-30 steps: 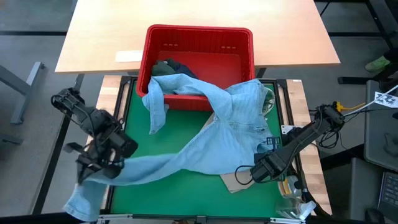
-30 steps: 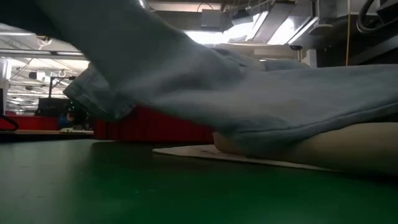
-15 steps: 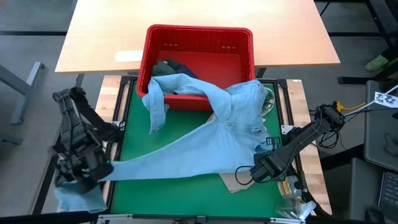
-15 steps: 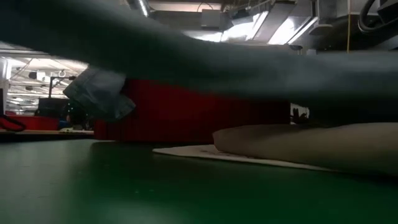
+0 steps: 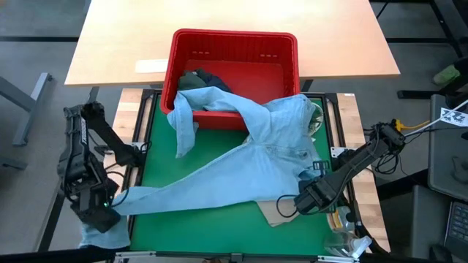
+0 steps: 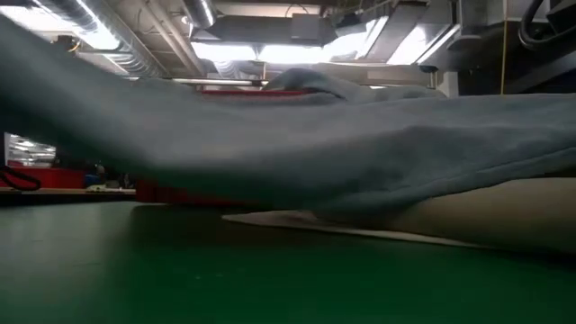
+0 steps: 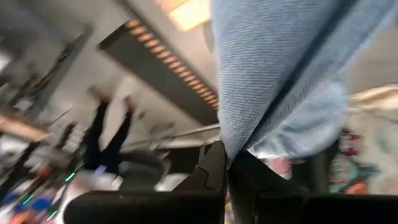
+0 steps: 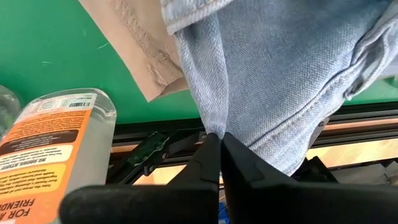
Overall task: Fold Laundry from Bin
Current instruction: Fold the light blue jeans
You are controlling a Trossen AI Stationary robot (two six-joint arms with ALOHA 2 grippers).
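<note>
Dragging outward: left hand (image 5: 101,212), clamped on a leg of the light blue jeans, swinging out past the green bench (image 5: 197,223) edge, stretching it taut; right hand (image 5: 324,186) pinching the hem; other leg trailing over the red plastic bin (image 5: 234,40).

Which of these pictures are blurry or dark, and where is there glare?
Left wrist view: the room behind is smeared, only the light blue jeans are fairly sharp. Low view: dim, the jeans a dark band against glaring ceiling lights. High view and right wrist view: evenly lit and sharp.
</note>
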